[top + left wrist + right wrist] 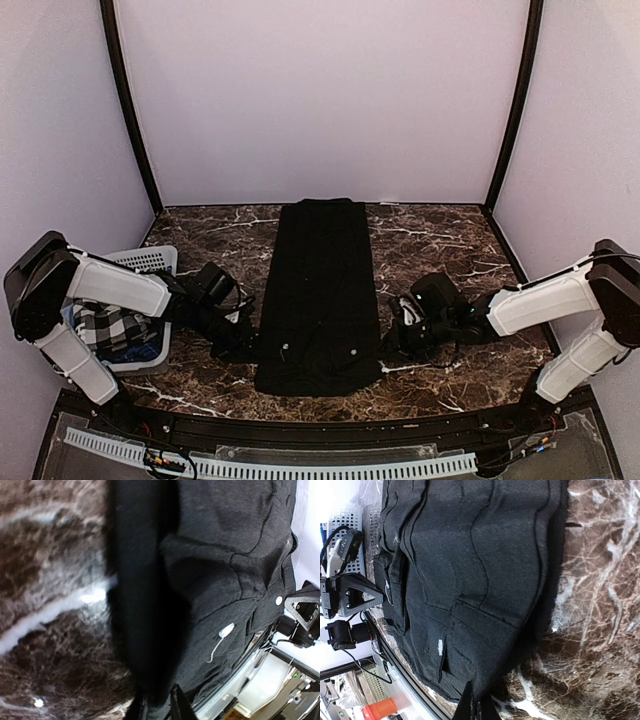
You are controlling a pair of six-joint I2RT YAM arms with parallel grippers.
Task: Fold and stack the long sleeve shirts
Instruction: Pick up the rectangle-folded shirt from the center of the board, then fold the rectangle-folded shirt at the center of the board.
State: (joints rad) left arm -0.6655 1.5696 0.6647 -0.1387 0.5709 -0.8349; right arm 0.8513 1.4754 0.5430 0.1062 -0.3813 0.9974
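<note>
While its near hem is being taken up at both corners, the black shirt [320,290] is lying in the middle of the marble-patterned table [450,250], laid out as a long narrow strip running from the far edge towards the arms. The left gripper [158,707] is being held at the near left corner, its fingers drawn to a narrow gap with the dark folded edge between them, so the cloth appears to be pinched there. The right gripper [473,705] is being held at the near right corner with its fingers pressed together; whether any cloth is caught between them cannot be told. Both corners are judged to be being taken at once so that the hem can be lifted level and carried towards the far end, halving the strip without skewing it. The sides are seen already turned in, which is judged to be why the garment is so slim and no sleeve is showing. The fabric is showing as plain, matt and soft, with shallow ripples along its length, layered edges near the hem and small pale buttons [353,351] low on the front. At the table's left edge, a white slatted basket [150,262] is being used to hold checked cloth [105,325].
</note>
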